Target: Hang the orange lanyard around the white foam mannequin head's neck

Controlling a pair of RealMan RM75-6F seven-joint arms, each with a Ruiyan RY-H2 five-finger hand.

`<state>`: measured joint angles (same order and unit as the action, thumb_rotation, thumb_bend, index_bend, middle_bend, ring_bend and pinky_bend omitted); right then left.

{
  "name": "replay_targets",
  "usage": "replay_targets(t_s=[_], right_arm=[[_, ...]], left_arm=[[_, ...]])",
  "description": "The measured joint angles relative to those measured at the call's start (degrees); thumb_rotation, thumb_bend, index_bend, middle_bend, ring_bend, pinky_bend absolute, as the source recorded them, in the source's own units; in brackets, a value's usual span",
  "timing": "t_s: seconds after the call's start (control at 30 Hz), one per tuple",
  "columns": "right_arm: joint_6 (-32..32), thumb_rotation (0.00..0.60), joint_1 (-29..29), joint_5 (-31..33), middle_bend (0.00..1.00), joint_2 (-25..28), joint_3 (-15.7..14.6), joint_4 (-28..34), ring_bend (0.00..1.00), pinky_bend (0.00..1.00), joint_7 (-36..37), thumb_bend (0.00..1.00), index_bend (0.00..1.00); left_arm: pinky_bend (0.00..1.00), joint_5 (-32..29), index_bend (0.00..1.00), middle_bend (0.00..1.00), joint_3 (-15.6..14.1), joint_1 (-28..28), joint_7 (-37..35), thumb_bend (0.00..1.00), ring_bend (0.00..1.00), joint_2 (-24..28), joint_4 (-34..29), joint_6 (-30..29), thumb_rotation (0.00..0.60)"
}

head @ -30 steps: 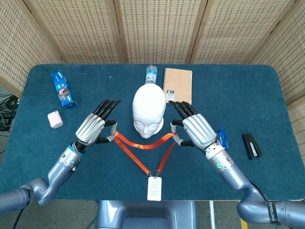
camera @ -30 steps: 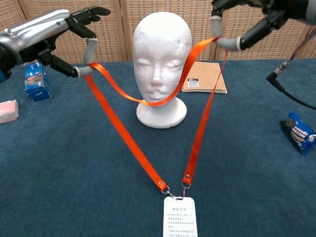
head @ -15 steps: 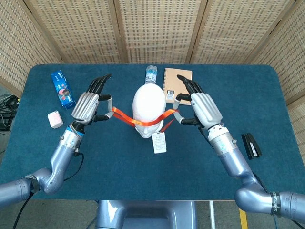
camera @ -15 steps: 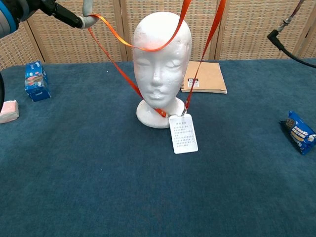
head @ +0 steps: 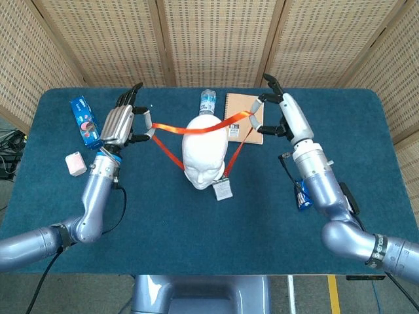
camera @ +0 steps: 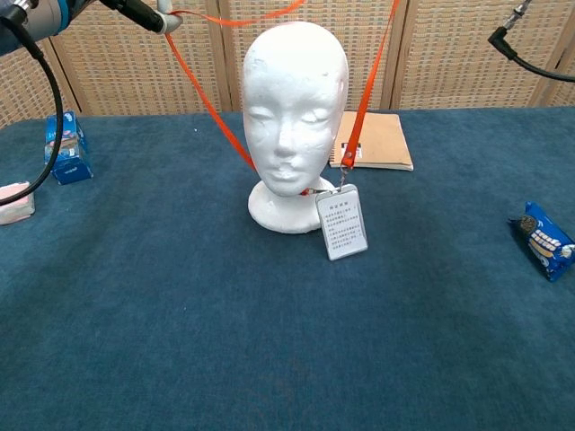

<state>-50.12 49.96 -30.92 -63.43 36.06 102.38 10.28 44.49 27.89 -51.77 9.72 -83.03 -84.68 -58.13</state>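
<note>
The white foam mannequin head [head: 204,150] [camera: 294,117] stands upright mid-table, facing me. The orange lanyard [head: 196,129] [camera: 208,108] is stretched across the top of the head, its two straps running down on either side of the face to a white badge [head: 222,190] [camera: 344,223] hanging by the neck. My left hand [head: 123,123] pinches the strap to the left of the head, raised above the table. My right hand [head: 283,116] pinches the strap on the right side, over the notebook. In the chest view only part of the left hand and arm shows.
A tan notebook [head: 246,112] and a water bottle [head: 207,101] lie behind the head. A blue snack pack [head: 85,122] and a pink eraser [head: 76,163] are at the left. A blue packet [camera: 544,241] and a black stapler [head: 348,196] lie at the right.
Both hands have lifted the lanyard and carried it away from me, from chin level up over the crown. The badge rose off the table and now hangs beside the neck.
</note>
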Motion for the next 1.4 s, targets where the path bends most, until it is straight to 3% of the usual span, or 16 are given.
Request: replay_targets(t_s=[0.1, 0.17, 0.23, 0.27, 0.3, 0.33, 0.47, 0.77, 1.1, 1.17, 1.23, 1.27, 1.3, 1.33, 1.4], right_arm=[[2.6, 0.600, 1.4, 4.7, 0.10, 0.0, 0.6, -4.1, 0.00, 0.00, 1.1, 0.68, 0.70], [4.3, 0.600, 2.3, 6.8, 0.10, -0.1, 0.2, -7.1, 0.00, 0.00, 1.0, 0.65, 0.62], [6.4, 0.600, 3.2, 8.1, 0.04, -0.3, -0.6, -9.6, 0.00, 0.00, 0.6, 0.45, 0.32], [7.9, 0.600, 3.8, 8.6, 0.02, -0.5, -1.5, -11.2, 0.00, 0.00, 0.2, 0.35, 0.21], [9.1, 0.600, 4.2, 9.0, 0.00, -0.7, -2.3, -12.4, 0.00, 0.00, -0.3, 0.22, 0.08], [10.1, 0.600, 4.6, 9.1, 0.00, -1.0, -3.3, -13.6, 0.00, 0.00, -0.8, 0.12, 0.02], [12.4, 0.600, 6.4, 9.3, 0.00, -3.2, -7.4, -18.5, 0.00, 0.00, -3.6, 0.00, 0.00], [8.2, 0.600, 7.3, 4.9, 0.00, -7.9, -10.7, -24.7, 0.00, 0.00, -6.2, 0.00, 0.00], [4.0, 0.600, 2.8, -0.4, 0.00, -3.7, -11.8, -19.1, 0.00, 0.00, -6.9, 0.00, 0.01], [3.0, 0.600, 1.4, -1.6, 0.05, -2.4, -12.2, -17.2, 0.00, 0.00, -7.0, 0.00, 0.03], [2.1, 0.600, 0.0, -2.9, 0.27, -1.1, -12.6, -15.3, 0.14, 0.01, -7.0, 0.09, 0.06], [1.5, 0.600, -1.0, -3.9, 0.35, -0.2, -12.9, -13.9, 0.22, 0.04, -6.9, 0.14, 0.07], [0.9, 0.600, -1.8, -4.8, 0.47, 0.5, -13.2, -13.0, 0.35, 0.14, -7.0, 0.24, 0.07], [0.1, 0.600, -2.9, -6.0, 0.52, 1.4, -13.7, -11.8, 0.41, 0.24, -7.1, 0.30, 0.07], [-1.0, 0.600, -4.5, -8.1, 0.64, 2.8, -14.6, -10.0, 0.54, 0.55, -7.4, 0.46, 0.09]], left_arm=[[0.00, -2.4, 0.65, 0.00, 0.6, -1.7, 1.2, 0.44, 0.00, -1.1, 3.4, 1.4, 0.600], [0.00, -2.6, 0.44, 0.00, 0.4, -2.6, 2.0, 0.42, 0.00, -1.7, 5.5, 1.9, 0.600], [0.00, -2.5, 0.09, 0.00, 0.1, -3.2, 2.1, 0.36, 0.00, -2.5, 7.4, 2.7, 0.600], [0.00, -2.5, 0.02, 0.00, -0.1, -3.5, 1.9, 0.32, 0.00, -3.1, 8.6, 3.4, 0.600], [0.00, -2.5, 0.00, 0.00, -0.2, -3.7, 1.6, 0.25, 0.00, -3.4, 9.5, 4.0, 0.600], [0.00, -2.4, 0.00, 0.00, -0.3, -3.9, 1.1, 0.19, 0.00, -3.8, 10.3, 4.7, 0.600], [0.00, -2.1, 0.00, 0.00, -0.6, -4.7, -1.2, 0.02, 0.00, -5.5, 13.4, 6.7, 0.600], [0.00, -0.1, 0.00, 0.00, -0.7, -5.4, -4.0, 0.00, 0.00, -7.2, 17.2, 7.4, 0.600], [0.00, 2.8, 0.00, 0.00, -0.7, -3.2, -5.3, 0.00, 0.00, -3.6, 12.6, 4.6, 0.600], [0.00, 3.4, 0.00, 0.00, -0.9, -2.4, -5.3, 0.00, 0.00, -2.4, 10.8, 3.7, 0.600], [0.00, 4.3, 0.00, 0.00, -1.2, -1.4, -5.1, 0.00, 0.00, -1.2, 8.9, 2.6, 0.600], [0.00, 4.8, 0.00, 0.00, -1.5, -0.8, -5.0, 0.00, 0.00, -0.5, 7.8, 2.0, 0.600], [0.00, 5.7, 0.00, 0.00, -2.0, 0.2, -4.7, 0.00, 0.00, 0.6, 6.1, 1.0, 0.600], [0.00, 6.5, 0.00, 0.00, -2.5, 1.0, -4.5, 0.00, 0.00, 1.5, 4.8, 0.1, 0.600], [0.00, 8.7, 0.00, 0.00, -4.0, 3.2, -3.9, 0.00, 0.00, 3.8, 1.8, -2.1, 0.600]])
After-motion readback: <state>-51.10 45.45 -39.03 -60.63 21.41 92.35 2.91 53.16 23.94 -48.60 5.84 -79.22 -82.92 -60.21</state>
